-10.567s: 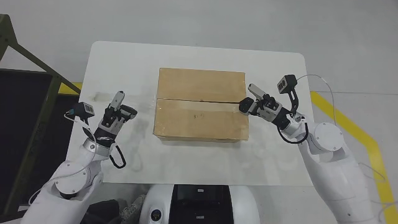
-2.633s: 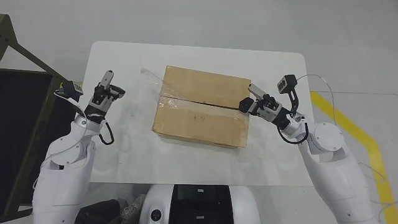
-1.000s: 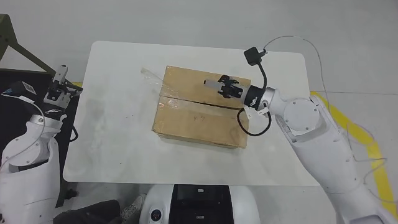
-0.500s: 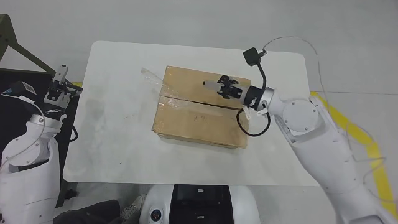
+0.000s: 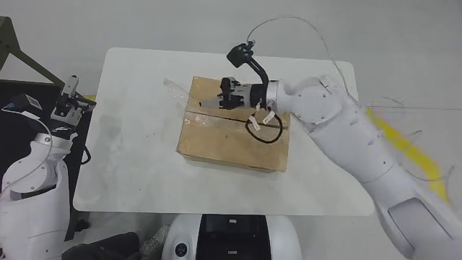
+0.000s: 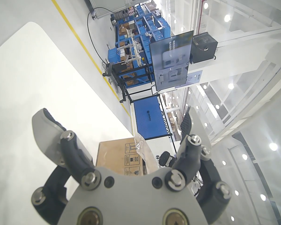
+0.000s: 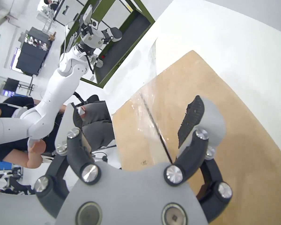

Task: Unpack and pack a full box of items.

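**Flap next: work the seam**

The right gripper (image 5: 216, 102), fingers spread and empty, hovers over the box (image 5: 231, 141) at its 10 o'clock part, above the seam (image 7: 152, 120). My advice is to hook one fingertip under a flap there and lift slowly. The left gripper (image 5: 71, 92), also spread, hangs at the table's (image 5: 130, 177) 9 o'clock edge.

Count: one box, at the table's centre, and one loose tape strip (image 5: 173, 87).

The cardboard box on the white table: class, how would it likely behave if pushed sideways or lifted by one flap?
Probably slides rather than tips: the cardboard box is low, wide and flat on the smooth white table. A flap would likely hinge up alone, since the clear tape strip sticks out loose at one end of the seam.
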